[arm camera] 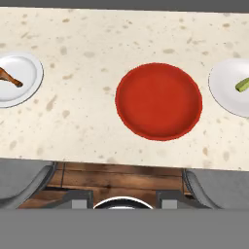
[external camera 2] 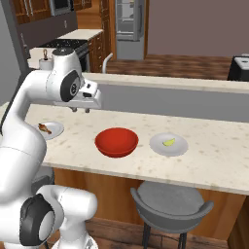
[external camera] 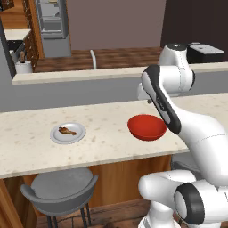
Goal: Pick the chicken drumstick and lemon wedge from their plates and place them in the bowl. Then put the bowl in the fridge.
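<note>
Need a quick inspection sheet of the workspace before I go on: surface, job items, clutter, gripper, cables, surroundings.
Surface: speckled beige counter, bare between the dishes.
Job's things: chicken drumstick on left plate; lemon wedge on right plate; red bowl between them, empty; fridge far back.
Clutter: nothing seen.
Gripper: gripper above counter, holding nothing; opening cannot be judged.
Cables: nothing seen.
Surroundings: two grey stools under the counter.

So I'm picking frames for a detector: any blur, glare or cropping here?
Left base view: sharp, flat light, arm hides the lemon wedge and its plate. Right base view: soft sheen on the bowl, lemon wedge clear. Hand view: evenly lit, chicken drumstick and both plates cut by the edges.
</note>
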{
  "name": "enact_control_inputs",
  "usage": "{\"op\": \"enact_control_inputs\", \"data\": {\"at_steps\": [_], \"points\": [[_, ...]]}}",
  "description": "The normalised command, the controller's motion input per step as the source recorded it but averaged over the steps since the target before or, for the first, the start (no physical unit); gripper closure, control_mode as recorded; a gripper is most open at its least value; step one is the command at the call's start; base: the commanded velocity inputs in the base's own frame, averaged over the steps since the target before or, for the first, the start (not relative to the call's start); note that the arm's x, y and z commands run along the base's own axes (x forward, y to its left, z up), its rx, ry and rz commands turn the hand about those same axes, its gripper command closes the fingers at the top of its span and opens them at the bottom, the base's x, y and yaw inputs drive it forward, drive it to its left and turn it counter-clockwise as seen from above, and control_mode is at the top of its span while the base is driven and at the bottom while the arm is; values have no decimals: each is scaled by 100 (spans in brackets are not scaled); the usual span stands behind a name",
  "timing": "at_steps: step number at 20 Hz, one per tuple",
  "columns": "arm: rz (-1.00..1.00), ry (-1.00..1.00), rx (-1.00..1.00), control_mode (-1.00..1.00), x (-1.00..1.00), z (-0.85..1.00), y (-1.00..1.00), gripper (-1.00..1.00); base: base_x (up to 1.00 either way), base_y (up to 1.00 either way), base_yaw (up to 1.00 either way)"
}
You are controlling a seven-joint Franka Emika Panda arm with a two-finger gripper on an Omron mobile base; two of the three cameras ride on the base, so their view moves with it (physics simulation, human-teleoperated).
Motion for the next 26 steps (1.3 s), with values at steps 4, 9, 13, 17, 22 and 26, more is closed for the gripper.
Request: {"op": "enact_control_inputs", "data": {"at_steps": [4, 9, 13, 17, 22, 26], "points": [[0, -5, -5, -100, -7, -6, 5, -100, 0, 0, 0], [6, -16, -5, -100, -15, -25, 27, -100, 0, 0, 0], [30, -17, 0, -100, -15, -30, 39, -100, 0, 0, 0], [47, -7, 0, -100, -4, -29, 49, -100, 0, 0, 0], [47, 1, 0, -100, 2, -17, 56, -100, 0, 0, 0], [36, 22, -11, -100, 9, -6, 56, -100, 0, 0, 0]]}}
